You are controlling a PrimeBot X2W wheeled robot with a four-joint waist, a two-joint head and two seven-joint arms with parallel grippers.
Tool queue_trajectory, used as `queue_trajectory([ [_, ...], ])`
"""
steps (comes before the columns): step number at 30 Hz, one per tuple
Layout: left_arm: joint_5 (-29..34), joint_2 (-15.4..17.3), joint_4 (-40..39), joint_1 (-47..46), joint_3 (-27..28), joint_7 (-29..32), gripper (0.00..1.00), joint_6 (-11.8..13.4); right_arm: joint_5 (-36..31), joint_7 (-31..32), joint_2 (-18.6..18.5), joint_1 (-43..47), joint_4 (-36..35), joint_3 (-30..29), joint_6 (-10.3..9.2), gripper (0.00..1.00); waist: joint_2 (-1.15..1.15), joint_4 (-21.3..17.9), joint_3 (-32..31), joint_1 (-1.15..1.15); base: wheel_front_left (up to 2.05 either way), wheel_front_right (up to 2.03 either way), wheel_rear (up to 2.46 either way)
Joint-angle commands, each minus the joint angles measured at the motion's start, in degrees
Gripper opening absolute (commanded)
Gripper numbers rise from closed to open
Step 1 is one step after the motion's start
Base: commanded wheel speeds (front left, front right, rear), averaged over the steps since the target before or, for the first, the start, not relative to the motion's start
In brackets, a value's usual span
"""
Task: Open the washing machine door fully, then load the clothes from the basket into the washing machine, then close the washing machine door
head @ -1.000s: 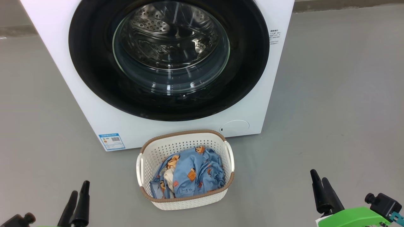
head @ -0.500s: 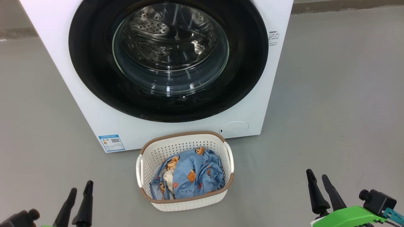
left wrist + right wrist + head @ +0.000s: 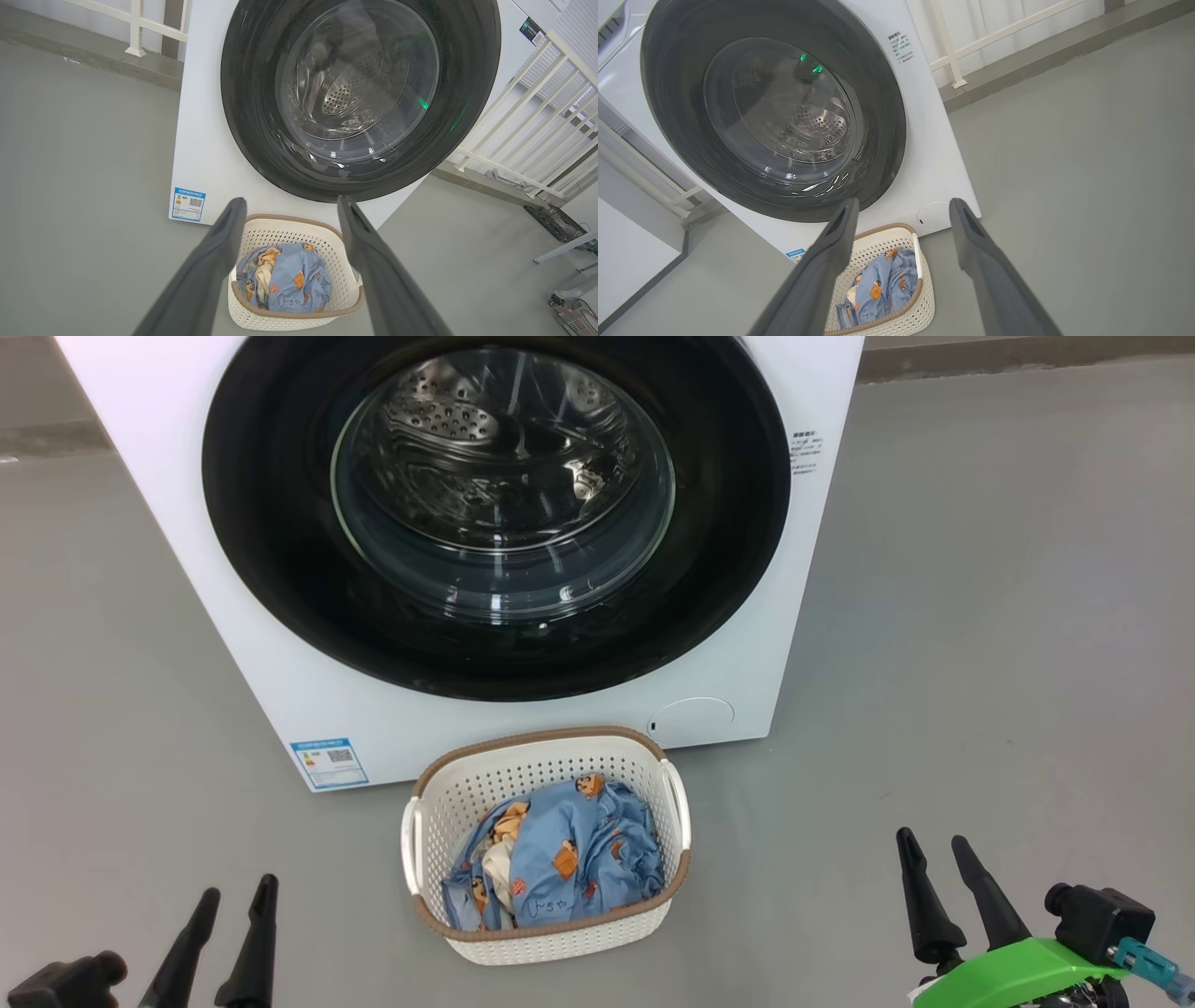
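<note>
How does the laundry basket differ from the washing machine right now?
The basket is small and open-topped; the washing machine is big, its black-rimmed door shut. The basket holds blue printed clothes; the washing machine's drum looks empty. Both are white, on the grey floor.

The washing machine (image 3: 317, 700) was white, with a small blue label sticker (image 3: 329, 763). The washing machine door (image 3: 271, 569) had a glossy black rim around clear glass, and the drum (image 3: 448, 420) behind it was silvery steel dotted with holes. The basket (image 3: 551, 943) was cream-white and perforated, its rim brown with a woven look. The clothes (image 3: 574, 854) were light blue printed with orange-brown figures, beside a cream piece. The floor (image 3: 980, 663) was flat grey.
</note>
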Motion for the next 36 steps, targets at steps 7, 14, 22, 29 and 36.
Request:
queue_trajectory([
  [7, 4.9, 3.1, -0.9, -1.6, 0.8, -1.8, 1.0, -0.2, -6.1, -1.7, -0.6, -2.7, -2.1, 1.6, -0.05, 1.0, 0.0, 0.0, -0.2, -0.01, 0.0, 0.0, 0.0],
  [14, 8.5, 3.9, -0.9, -1.4, 0.8, -3.0, 1.0, -0.2, -10.7, -2.9, -0.7, -2.9, -2.3, 2.1, -0.05, 1.0, 0.0, 0.0, -0.3, -0.01, 0.0, 0.0, 0.0],
  [22, 12.3, 4.5, -0.8, -1.2, 1.6, -4.3, 1.0, -0.2, -16.0, -4.3, -0.8, -3.1, -2.3, 2.4, -0.06, 1.0, 0.0, 0.0, -0.4, -0.01, 0.0, 0.0, 0.0],
  [29, 16.3, 5.0, -0.2, -1.0, 2.1, -5.5, 1.0, -0.2, -20.9, -5.4, -0.9, -3.1, -2.7, 2.6, -0.06, 1.0, 0.0, 0.0, -0.6, -0.01, 0.0, 0.0, 0.0],
  [36, 18.8, 4.5, 1.3, -0.9, 3.7, -6.3, 1.0, -0.2, -23.9, -6.2, -0.9, -3.0, -2.5, 1.9, -0.06, 1.0, 0.0, 0.1, -0.8, -0.01, 0.0, 0.0, 0.0],
])
